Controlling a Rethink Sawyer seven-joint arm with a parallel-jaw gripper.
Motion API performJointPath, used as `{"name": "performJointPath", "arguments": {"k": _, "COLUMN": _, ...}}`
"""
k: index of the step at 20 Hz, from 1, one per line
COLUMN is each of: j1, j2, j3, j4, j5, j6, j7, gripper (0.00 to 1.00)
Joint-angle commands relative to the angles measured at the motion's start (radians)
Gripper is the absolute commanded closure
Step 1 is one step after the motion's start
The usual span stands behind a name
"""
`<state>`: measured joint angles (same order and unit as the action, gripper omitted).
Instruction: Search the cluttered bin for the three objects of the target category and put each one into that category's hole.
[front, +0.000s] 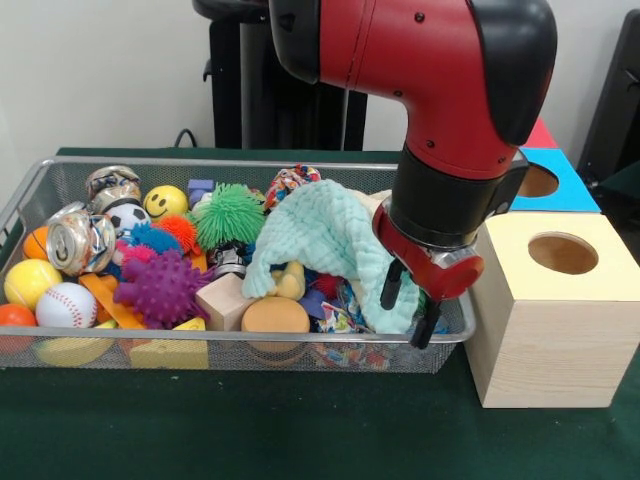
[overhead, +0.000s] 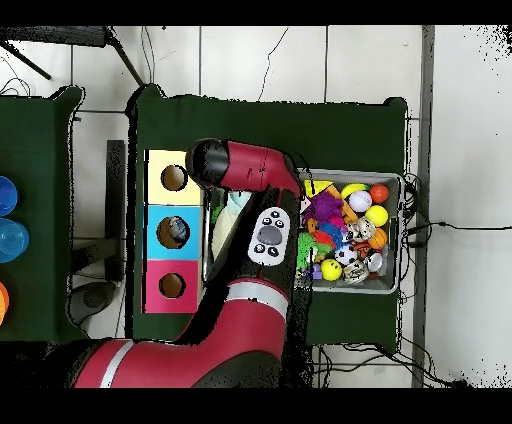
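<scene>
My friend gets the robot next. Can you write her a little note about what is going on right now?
Gripper: fingers apart, holding nothing, low at the bin's end beside the mint cloth.
Bin: full of balls, spiky toys, crushed cans and blocks.
Boxes: yellow-topped box with its hole next to the bin; blue box behind it; pink box in the overhead view.
Done: something may sit in the blue hole, unclear.
Left: find the target things and drop them in.

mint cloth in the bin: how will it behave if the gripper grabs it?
The mint cloth drapes in folds over the toys below, so it is probably floppy and will sag from one pinch point. It looks light. Since it covers neighbouring toys near the gripper, lifting may drag or tip some.
</scene>
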<state>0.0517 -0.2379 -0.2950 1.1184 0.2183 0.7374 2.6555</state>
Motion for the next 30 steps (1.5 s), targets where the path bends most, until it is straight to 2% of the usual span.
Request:
{"name": "performJointPath", "arguments": {"k": 1, "j1": -0.037, "j2": 0.051, "j3": 0.090, "j4": -0.048, "j5": 0.010, "j6": -0.041, "j7": 0.060, "gripper": 0.00}}
{"name": "performJointPath", "arguments": {"k": 5, "j1": -0.034, "j2": 0.053, "j3": 0.081, "j4": -0.054, "j5": 0.004, "j6": -0.047, "j7": 0.065, "gripper": 0.00}}
{"name": "performJointPath", "arguments": {"k": 6, "j1": -0.032, "j2": 0.053, "j3": 0.080, "j4": -0.055, "j5": 0.001, "j6": -0.049, "j7": 0.061, "gripper": 1.00}}
{"name": "performJointPath", "arguments": {"k": 9, "j1": -0.033, "j2": 0.050, "j3": 0.084, "j4": -0.044, "j5": 0.019, "j6": -0.036, "j7": 0.086, "gripper": 1.00}}
{"name": "performJointPath", "arguments": {"k": 22, "j1": -0.041, "j2": 0.050, "j3": 0.093, "j4": -0.051, "j5": 0.015, "j6": -0.011, "j7": 0.055, "gripper": 1.00}}
{"name": "performJointPath", "arguments": {"k": 27, "j1": -0.055, "j2": 0.003, "j3": 0.108, "j4": 0.019, "j5": 0.007, "j6": 0.016, "j7": 0.006, "gripper": 1.00}}
{"name": "performJointPath", "arguments": {"k": 30, "j1": -0.079, "j2": -0.081, "j3": 0.125, "j4": 0.141, "j5": -0.022, "j6": 0.026, "j7": -0.092, "gripper": 1.00}}
